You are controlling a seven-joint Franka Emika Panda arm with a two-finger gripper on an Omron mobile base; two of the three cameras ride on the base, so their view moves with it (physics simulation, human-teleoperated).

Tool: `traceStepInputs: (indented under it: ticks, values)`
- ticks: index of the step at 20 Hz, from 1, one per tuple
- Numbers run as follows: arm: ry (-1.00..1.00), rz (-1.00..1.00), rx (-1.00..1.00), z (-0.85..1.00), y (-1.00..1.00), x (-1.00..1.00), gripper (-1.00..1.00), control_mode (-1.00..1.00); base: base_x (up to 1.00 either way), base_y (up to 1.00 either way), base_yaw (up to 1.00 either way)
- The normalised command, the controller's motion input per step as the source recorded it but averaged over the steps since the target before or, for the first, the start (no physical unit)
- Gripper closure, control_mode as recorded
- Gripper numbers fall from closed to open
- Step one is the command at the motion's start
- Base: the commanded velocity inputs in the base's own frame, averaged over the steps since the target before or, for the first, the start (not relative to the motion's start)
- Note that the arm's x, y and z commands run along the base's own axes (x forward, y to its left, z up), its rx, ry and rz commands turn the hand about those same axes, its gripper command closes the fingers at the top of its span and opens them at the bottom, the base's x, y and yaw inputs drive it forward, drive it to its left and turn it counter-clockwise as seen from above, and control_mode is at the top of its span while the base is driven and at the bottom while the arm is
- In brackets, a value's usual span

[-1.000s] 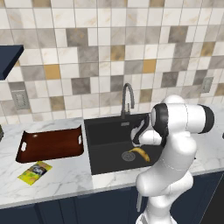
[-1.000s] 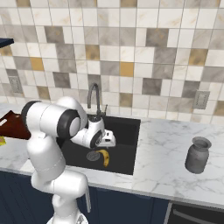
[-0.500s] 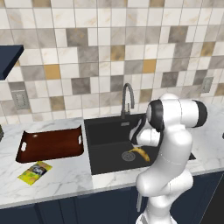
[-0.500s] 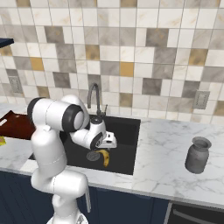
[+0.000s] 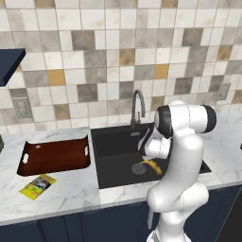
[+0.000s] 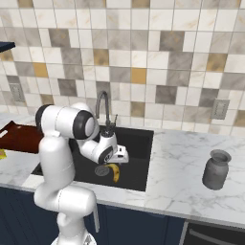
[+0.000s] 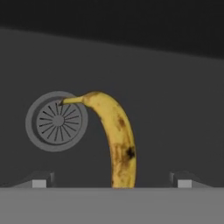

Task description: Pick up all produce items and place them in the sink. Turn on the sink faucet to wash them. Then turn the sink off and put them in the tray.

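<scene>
A spotted yellow banana (image 7: 118, 135), the one produce item, lies on the floor of the black sink (image 5: 113, 142) with its stem over the round drain (image 7: 57, 121). My gripper (image 7: 111, 179) hangs just above the banana's near end. It is open, with one fingertip (image 7: 41, 179) on each side and nothing held. In the base views the banana (image 5: 152, 165) (image 6: 115, 173) shows beside my hand, low in the basin. The grey gooseneck sink faucet (image 5: 137, 101) (image 6: 101, 103) stands behind the sink. The reddish-brown tray (image 5: 54, 156) sits on the counter left of the sink.
A flat yellow-green packet (image 5: 38, 184) lies on the marble in front of the tray. A grey jar (image 6: 216, 168) stands on the counter right of the sink. The tiled wall runs behind the faucet.
My arm's upper links have swung a little over the sink. The hand stays low over the banana and the jaws stay open. The banana has not moved.
</scene>
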Motion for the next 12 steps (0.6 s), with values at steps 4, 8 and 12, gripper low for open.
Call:
traceStepInputs:
  ticks: [4, 8, 12]
  values:
    - [0.0, 0.0, 0.0, -0.24, 0.0, 0.08, -1.0, -1.0, 0.0, 0.0, 0.0]
    - [0.0, 0.0, 0.0, -0.26, -0.01, 0.07, -1.0, -1.0, 0.0, 0.0, 0.0]
    - [0.0, 0.0, 0.0, -0.26, -0.03, 0.1, -1.0, -1.0, 0.0, 0.0, 0.0]
